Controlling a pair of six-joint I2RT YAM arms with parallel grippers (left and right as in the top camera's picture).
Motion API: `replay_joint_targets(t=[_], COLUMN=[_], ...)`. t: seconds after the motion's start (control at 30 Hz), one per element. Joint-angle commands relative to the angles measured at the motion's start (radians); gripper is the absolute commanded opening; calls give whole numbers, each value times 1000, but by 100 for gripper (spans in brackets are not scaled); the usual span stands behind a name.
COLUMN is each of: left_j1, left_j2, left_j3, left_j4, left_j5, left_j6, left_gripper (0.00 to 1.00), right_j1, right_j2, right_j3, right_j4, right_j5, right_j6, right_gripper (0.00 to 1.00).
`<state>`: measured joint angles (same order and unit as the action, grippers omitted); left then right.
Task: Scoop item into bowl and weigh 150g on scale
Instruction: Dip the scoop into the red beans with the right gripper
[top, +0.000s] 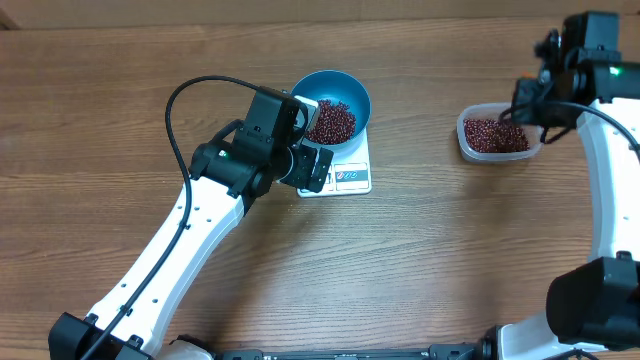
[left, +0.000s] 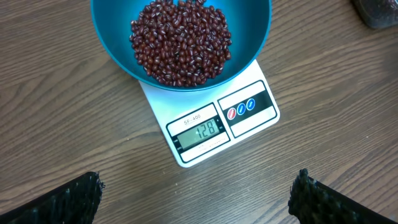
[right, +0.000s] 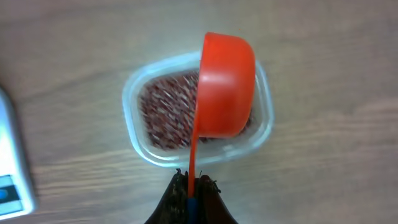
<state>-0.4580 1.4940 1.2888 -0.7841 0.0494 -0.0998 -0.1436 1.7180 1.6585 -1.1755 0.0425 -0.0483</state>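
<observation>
- Right claw (right: 191, 191) pinches the thin handle of an orange-red scoop (right: 227, 84); the handle runs straight out from the claw, the cup hanging over the clear tub (right: 132, 102) of beans (right: 163, 115)
- left claw (left: 196, 198) spread wide, empty, near the scale (left: 163, 106)
- blue bowl (left: 109, 43) sits on the scale, well apart to the scoop's left; the left arm is nearer, yet the right carries the scoop
- bowl's heap (left: 180, 40): small, glossy, dark red-brown; the display (left: 200, 130) reads 128, so more seems needed

Bright even light, right wrist view blurred
</observation>
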Motion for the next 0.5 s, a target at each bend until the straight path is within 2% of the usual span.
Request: replay_joint_targets(t=[0.0,0.47], left_j1=[-1,-1], left_j2=[-10,-10], left_j3=[-3,-3], left_j4=[3,3], left_j5=[10,10], left_j6=[18,18], left_gripper=[100,100], right_j1=[4,4], right_j2=[0,17], right_j3=[-70,-310], right_j4=[30,277], right_j5=[73,95], right_j6=[-8,-39], right_gripper=[4,4])
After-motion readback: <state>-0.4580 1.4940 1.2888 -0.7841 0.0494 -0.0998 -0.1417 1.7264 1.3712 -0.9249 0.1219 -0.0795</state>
